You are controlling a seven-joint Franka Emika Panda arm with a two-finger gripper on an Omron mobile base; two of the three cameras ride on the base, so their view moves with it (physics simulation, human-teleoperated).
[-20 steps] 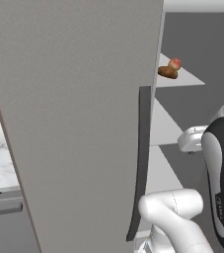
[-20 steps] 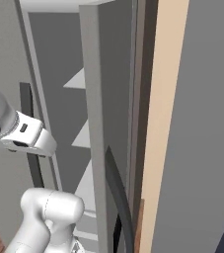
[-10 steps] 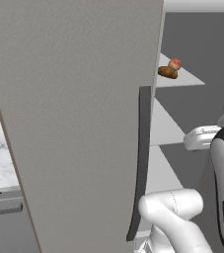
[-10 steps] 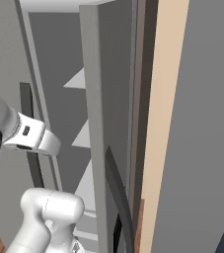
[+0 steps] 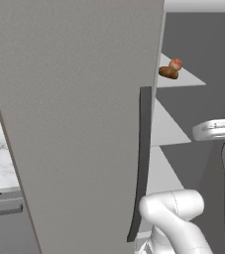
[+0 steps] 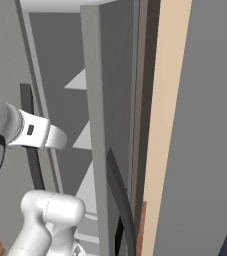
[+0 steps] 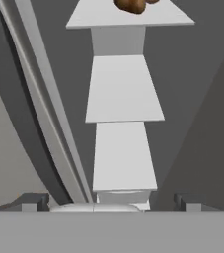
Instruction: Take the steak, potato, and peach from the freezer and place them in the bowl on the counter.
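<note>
Reach phase: the gripper, jaws apart and empty, faces the open freezer. The potato and peach lie touching on its upper shelf; next, rise to them.

A tan wall panel stands beside a dark brown cabinet edge.

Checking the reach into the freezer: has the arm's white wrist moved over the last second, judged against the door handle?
Yes. In the left base view the white wrist has slid right, away from the dark door handle, and slightly higher beside the freezer shelves.
</note>
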